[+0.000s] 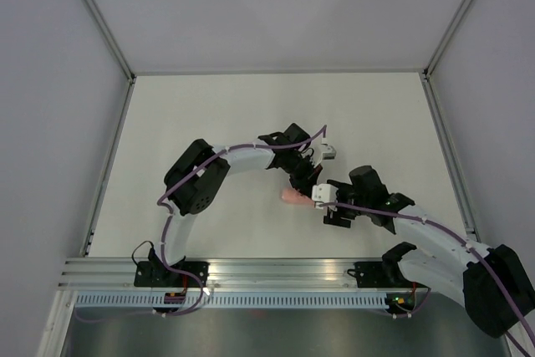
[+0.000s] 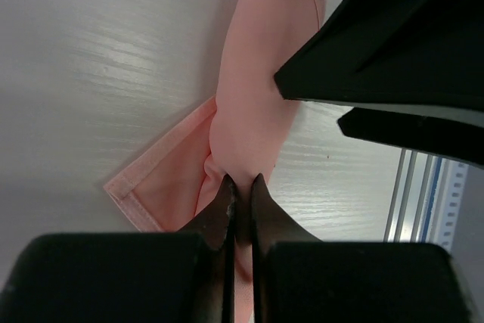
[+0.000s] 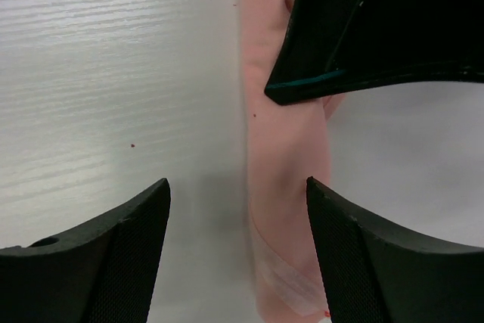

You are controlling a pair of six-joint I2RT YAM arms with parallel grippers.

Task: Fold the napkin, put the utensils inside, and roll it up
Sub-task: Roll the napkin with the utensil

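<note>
Left wrist view — rolled napkin (image 2: 253, 111) pinched in the left gripper (image 2: 240, 194).

The napkin (image 1: 292, 197) is seen mid-desk, toward the near edge, flanked by the left gripper (image 1: 303, 187) and the right gripper (image 1: 323, 201).

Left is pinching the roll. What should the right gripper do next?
Probably close the right gripper on the slim salmon-pink cloth napkin roll: its jaws stand open over it, the left gripper pinches it, a hemmed corner sticks out.
</note>
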